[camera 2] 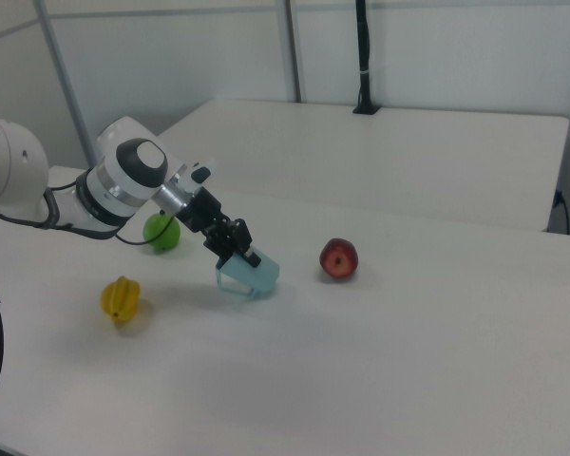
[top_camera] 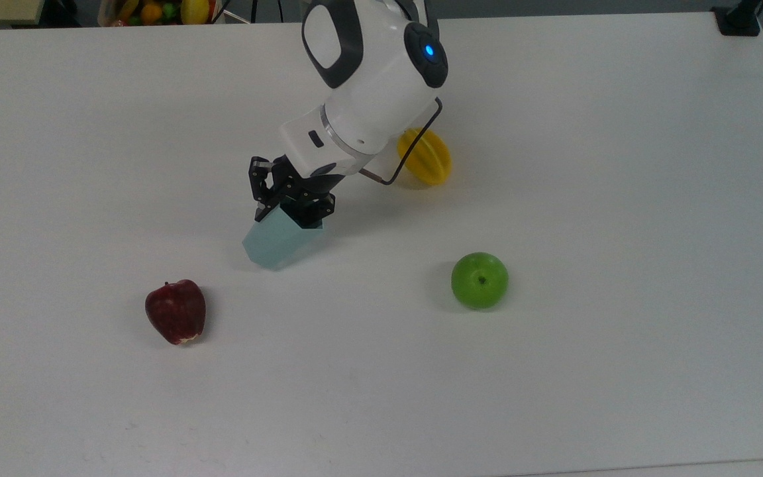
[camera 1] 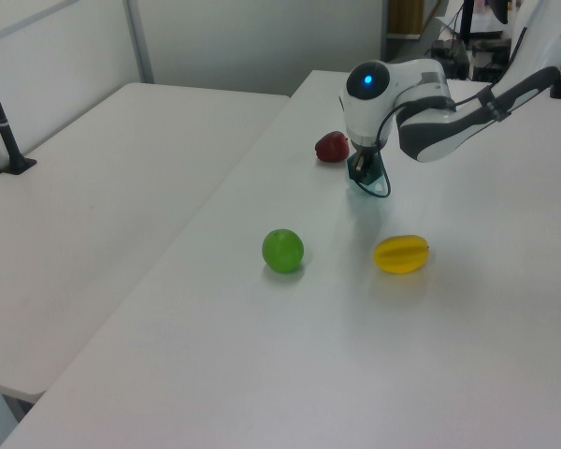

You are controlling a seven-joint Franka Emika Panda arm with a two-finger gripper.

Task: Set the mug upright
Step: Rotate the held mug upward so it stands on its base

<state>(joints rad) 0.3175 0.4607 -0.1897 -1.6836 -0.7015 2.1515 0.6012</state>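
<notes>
The gripper (top_camera: pixel 292 207) clamps the rim of the mug (top_camera: pixel 278 242) (tilted), its base pointing away toward the red apple (top_camera: pixel 175 311).

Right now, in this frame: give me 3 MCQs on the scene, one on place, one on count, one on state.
1. In the top view, the red apple lies where, next to the mug?
A. lower left
B. upper right
C. directly right

2. How many fruits lie on the table?
A. two
B. three
C. five

3. How is the mug now?
A. standing upright, free of the gripper
B. tilted, rim end in the gripper, base on the table
C. upside down on the green apple

Key:
1 A: the red apple sits below and left of the mug in the top view.
2 B: red apple, green apple and yellow star fruit.
3 B: the gripper is shut on the rim end, and the right view shows the mug leaning, lower end on the table.
</notes>
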